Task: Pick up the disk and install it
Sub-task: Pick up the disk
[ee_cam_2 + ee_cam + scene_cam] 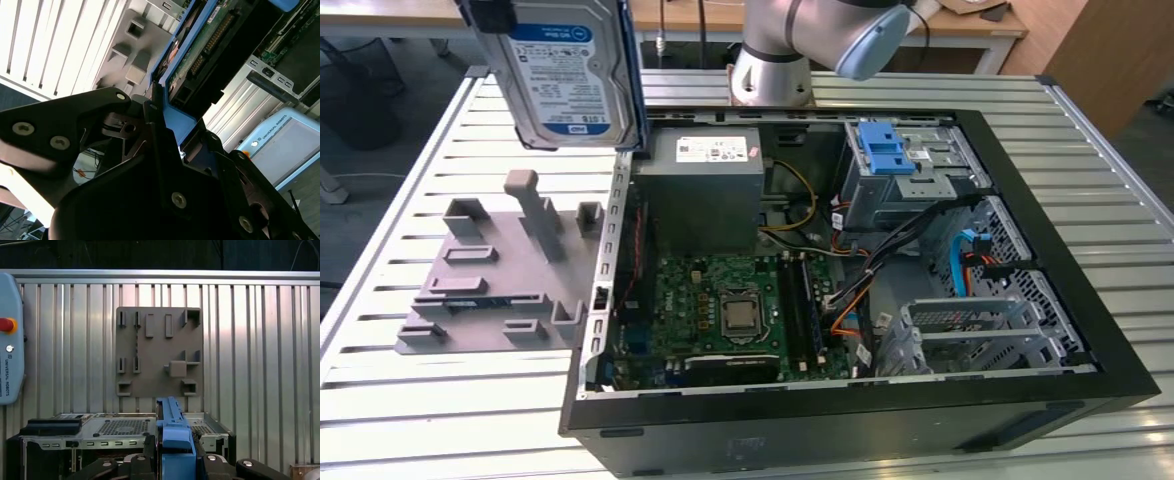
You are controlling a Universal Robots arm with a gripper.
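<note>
Gripper (pixel 180 125): I have it clamped on the blue carrier frame of the disk (pixel 567 70), held upright in the air. Exterior view: grey fixture plate (pixel 494 290) at 6 o'clock below the disk, open computer case (pixel 854 420) at 4 o'clock.

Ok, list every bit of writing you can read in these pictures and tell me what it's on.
Label on the disk: blue band with "WD Blue", also "1TB", and finer lines of print, too small to read.
Sticker on the grey box: print with a red mark, too small to read.
Controller: a maker's name in small letters beside a red button, not quoted here.
No other text can be read.
</note>
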